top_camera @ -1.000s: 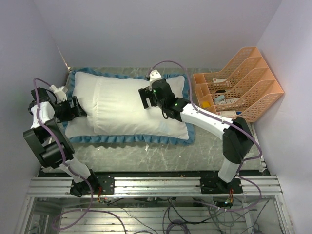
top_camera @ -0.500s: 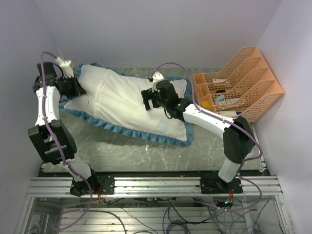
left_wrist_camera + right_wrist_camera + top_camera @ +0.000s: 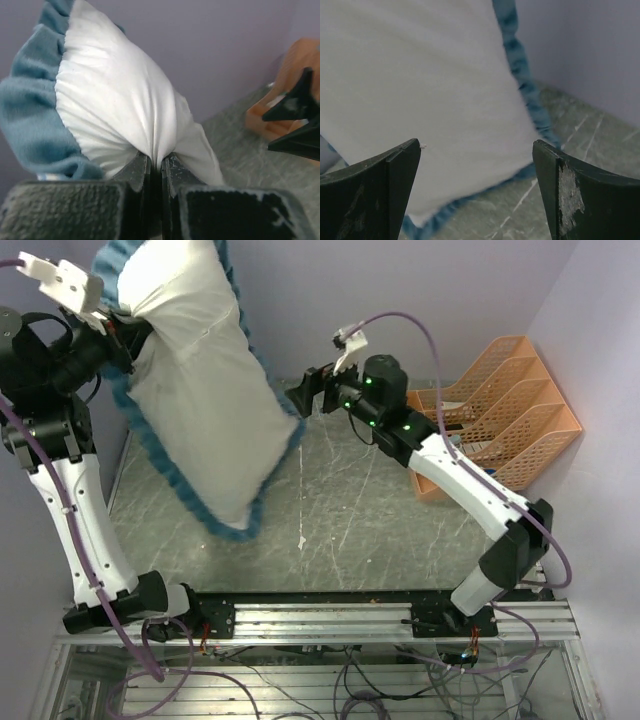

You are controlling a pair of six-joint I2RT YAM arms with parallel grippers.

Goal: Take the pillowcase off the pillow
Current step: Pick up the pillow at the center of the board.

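Left gripper (image 3: 157, 162) pinches shut on the pillowcase (image 3: 200, 390), held high at left | its long axis slants down toward the desk (image 3: 380, 530) (pillow apparently inside) | right gripper (image 3: 312, 392), wide open and empty, faces its right edge from just beside.

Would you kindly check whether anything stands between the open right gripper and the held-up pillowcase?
Nothing visible does. The right gripper is open and faces the pillowcase with only air between them in the right wrist view. The left gripper is pinching its fabric at the top.
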